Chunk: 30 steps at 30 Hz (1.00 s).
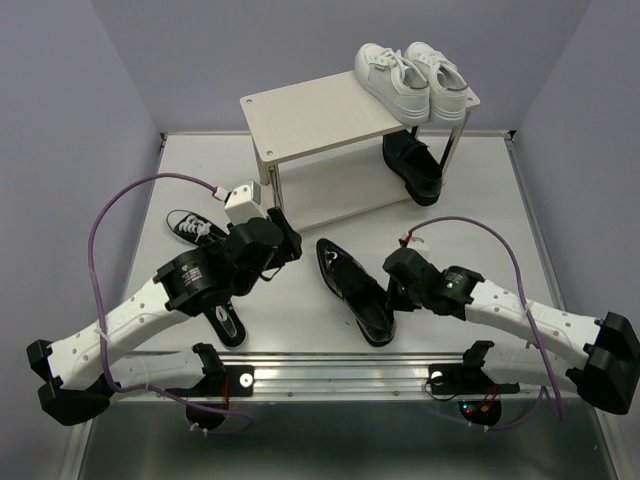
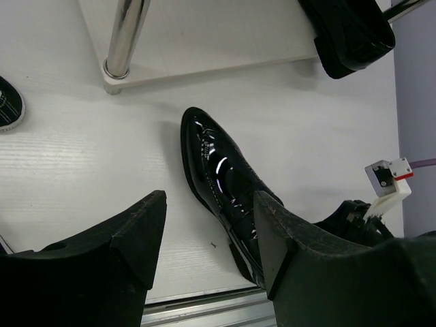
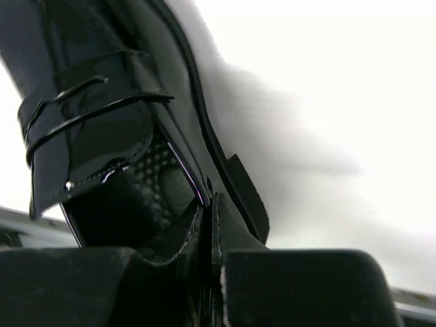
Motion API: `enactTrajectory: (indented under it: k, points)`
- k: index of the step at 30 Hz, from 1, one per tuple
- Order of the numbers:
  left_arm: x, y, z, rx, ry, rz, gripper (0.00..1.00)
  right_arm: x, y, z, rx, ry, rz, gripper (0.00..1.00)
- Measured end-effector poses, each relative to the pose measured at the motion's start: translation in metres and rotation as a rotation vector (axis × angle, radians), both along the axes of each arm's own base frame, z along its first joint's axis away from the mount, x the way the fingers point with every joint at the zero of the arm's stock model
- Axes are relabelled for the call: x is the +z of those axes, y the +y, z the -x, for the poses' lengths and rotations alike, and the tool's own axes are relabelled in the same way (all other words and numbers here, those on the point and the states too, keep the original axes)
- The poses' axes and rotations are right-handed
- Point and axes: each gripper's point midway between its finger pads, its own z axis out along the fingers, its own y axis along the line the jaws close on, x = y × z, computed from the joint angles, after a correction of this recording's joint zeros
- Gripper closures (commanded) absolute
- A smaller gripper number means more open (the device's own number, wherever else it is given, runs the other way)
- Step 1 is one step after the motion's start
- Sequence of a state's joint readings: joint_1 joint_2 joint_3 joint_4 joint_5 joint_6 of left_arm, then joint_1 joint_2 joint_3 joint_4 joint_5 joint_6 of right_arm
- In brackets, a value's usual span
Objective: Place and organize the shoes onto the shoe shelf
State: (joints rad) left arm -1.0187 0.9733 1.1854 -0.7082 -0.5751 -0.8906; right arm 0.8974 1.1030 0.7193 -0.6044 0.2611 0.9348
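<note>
The shoe shelf [image 1: 310,115] stands at the back. The two white sneakers [image 1: 412,78] sit on the right of its top board. One glossy black loafer [image 1: 412,165] is on the lower board. The other loafer [image 1: 352,288] lies on the table in front. My right gripper [image 1: 393,290] is shut on the rim of its heel opening; the right wrist view shows the pinch [image 3: 210,204] on the loafer [image 3: 88,116]. My left gripper [image 1: 285,243] is open and empty, just left of that loafer [image 2: 221,174]. One small black canvas sneaker [image 1: 195,228] lies at the left.
A second canvas sneaker [image 1: 228,326] lies partly under my left arm. In the left wrist view, a silver shelf leg [image 2: 126,34] and the lower board [image 2: 218,34] are ahead, and the shelved loafer [image 2: 347,30] is at the top right. A metal rail [image 1: 330,380] runs along the table's near edge.
</note>
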Motion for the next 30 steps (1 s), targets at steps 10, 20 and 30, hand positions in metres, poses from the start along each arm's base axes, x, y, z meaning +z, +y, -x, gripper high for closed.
enactTrajectory:
  k: [10, 20, 30]
  points:
    - [0.004, 0.008, -0.003, 0.023, -0.021, -0.005, 0.35, 0.026, -0.02, 0.017, 0.213, 0.013, 0.159, 0.99]
    - [0.012, 0.026, -0.009, 0.063, -0.054, -0.009, 0.35, 0.013, -0.016, 0.012, 0.386, -0.01, 0.246, 0.66]
    - [0.01, 0.027, -0.01, 0.065, -0.053, -0.019, 0.35, 0.026, -0.016, -0.009, 0.286, -0.072, 0.267, 0.21]
